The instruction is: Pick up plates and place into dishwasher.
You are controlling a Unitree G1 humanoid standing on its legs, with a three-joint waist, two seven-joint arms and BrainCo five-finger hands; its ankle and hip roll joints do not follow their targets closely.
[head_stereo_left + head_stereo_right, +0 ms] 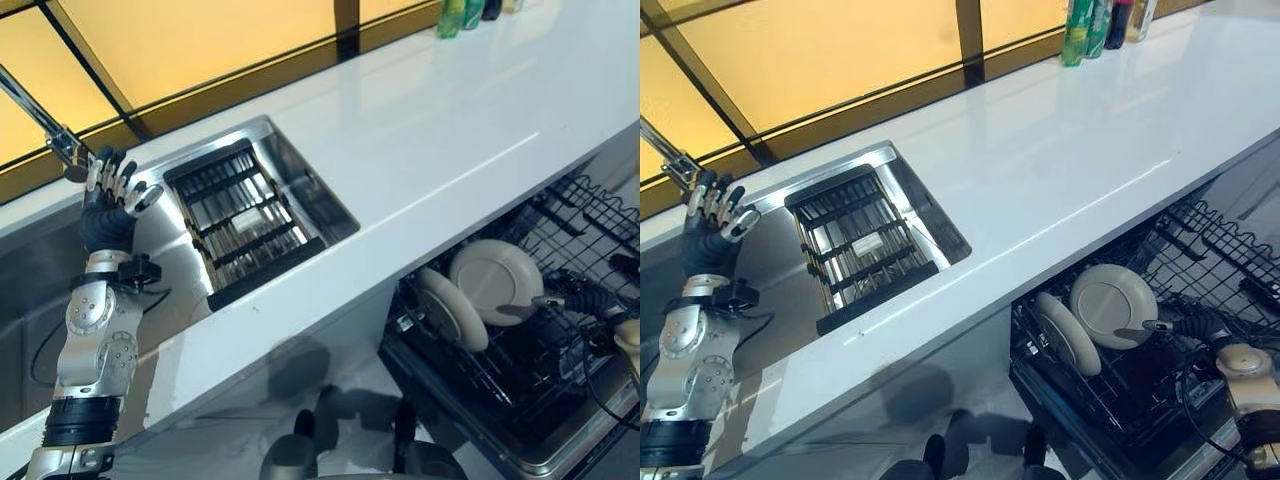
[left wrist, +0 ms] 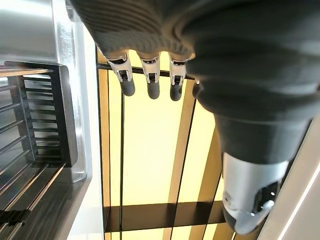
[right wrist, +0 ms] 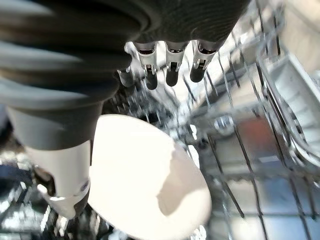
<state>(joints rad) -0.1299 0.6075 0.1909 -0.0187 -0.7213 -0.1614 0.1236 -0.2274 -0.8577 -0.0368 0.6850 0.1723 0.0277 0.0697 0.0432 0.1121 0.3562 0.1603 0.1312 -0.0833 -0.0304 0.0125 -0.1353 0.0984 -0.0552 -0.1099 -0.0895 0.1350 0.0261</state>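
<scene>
Plates were what I checked first: two of them stood on edge in the dishwasher rack (image 1: 560,440) at the lower right of the head views, a larger plate (image 1: 497,281) with its underside toward me and a second plate (image 1: 453,308) just to its left and slightly in front, overlapping it, both leaning in the wire slots.

I had my right hand (image 1: 1180,322) down in the rack at the right edge of the larger plate, with a fingertip at its rim. From its own wrist camera the fingers (image 3: 171,72) hung loosely straight, pointing into the wires, and the white plate lay on the thumb (image 3: 60,180) side beside the palm. Nothing was gripped as far as I could judge; the hand looked relaxed and open, with the plate resting in the rack.

My left hand (image 1: 112,185) was raised at the upper left of the frame, over the sink (image 1: 250,128) and close to the tap (image 1: 40,115), fingers spread and holding nothing. In the sink I saw a dark slatted drying rack (image 1: 243,222), and I could not make out any plate on it or on the white counter (image 1: 450,130).

So the relation I steered by was this: both plates lay on the right arm's side, long faces upright and rims running away from me, well apart from the left hand.
</scene>
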